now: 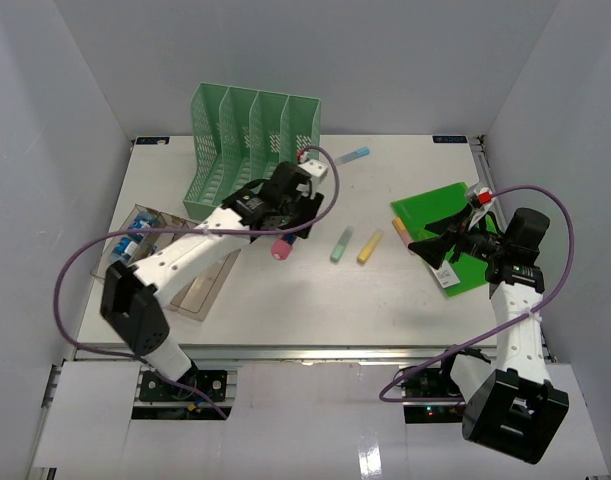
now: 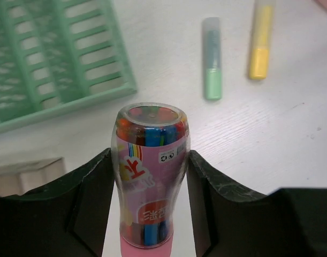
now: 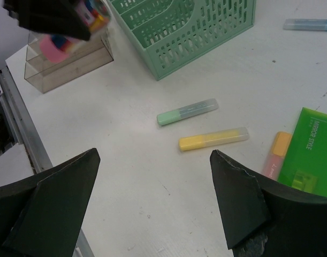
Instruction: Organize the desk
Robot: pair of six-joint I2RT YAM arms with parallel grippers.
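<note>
1. The desk, the wide white top that fills the overhead view, is only partly in order; I judge the task to be early to midway.
2. The left gripper pinches a pink tub of coloured pens, with one finger pressed to each side of it. It is near the middle of the desk, just in front of the mint-green file rack.
3. The pictures show that the tub is lifted, not resting on the surface.
4. The clear tray lies at the left. A few small things sit in its far end, too small to name, so some sorting seems done there.
5. The tub looks like the item in hand, and the tray is probably where it belongs.
6. Four highlighters lie loose:
   - The green highlighter and the yellow highlighter are side by side at the centre.
   - The orange highlighter is just beside the green folder.
   - The blue highlighter is at the far edge, right of the rack.
7. The folder lies flat on the right, and the rack's slots appear empty, so filing it is likely not yet done.
8. The right gripper hangs over the folder's left edge with its jaws spread wide, holding nothing.
</note>
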